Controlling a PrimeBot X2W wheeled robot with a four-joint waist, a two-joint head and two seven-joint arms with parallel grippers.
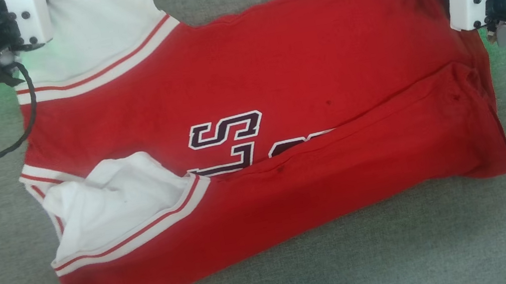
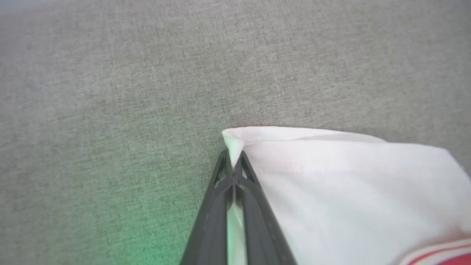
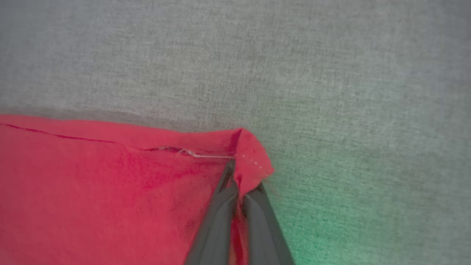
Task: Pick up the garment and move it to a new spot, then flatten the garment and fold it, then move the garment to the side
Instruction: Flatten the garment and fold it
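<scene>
1. Position of the task's thing: the garment [image 1: 274,82] is spread on a grey cloth surface [image 1: 304,276]. Its long axis runs straight from one pair of fingers to the other.
2. Left fingers [image 2: 232,176]: these are closed together, with the far corner of the white sleeve [image 2: 349,184] pinched at their tips. The rest of the sleeve falls away to the right of the fingers and back toward the wrist.
3. Right fingers [image 3: 228,191]: these are drawn nearly together on the red hem corner [image 3: 250,158], and a fold of cloth is trapped between them. The red body extends to the left of the fingers and back toward the wrist.
4. Governing relation: both pinches sit on the same far long edge, one at each end. The whole garment therefore lies on the wrist side of both pairs, and neither arm is judged nearer to it. A fold is judged to require this edge being carried back toward the wrists evenly, with the span between the fingers kept taut.
5. Head view: a folded band [image 1: 338,164] along the opposite long edge is shown laid over the lower lettering [image 1: 226,131].
6. Wrist views: each pinch is shown at close range, with bare grey cloth beyond the tips.
</scene>
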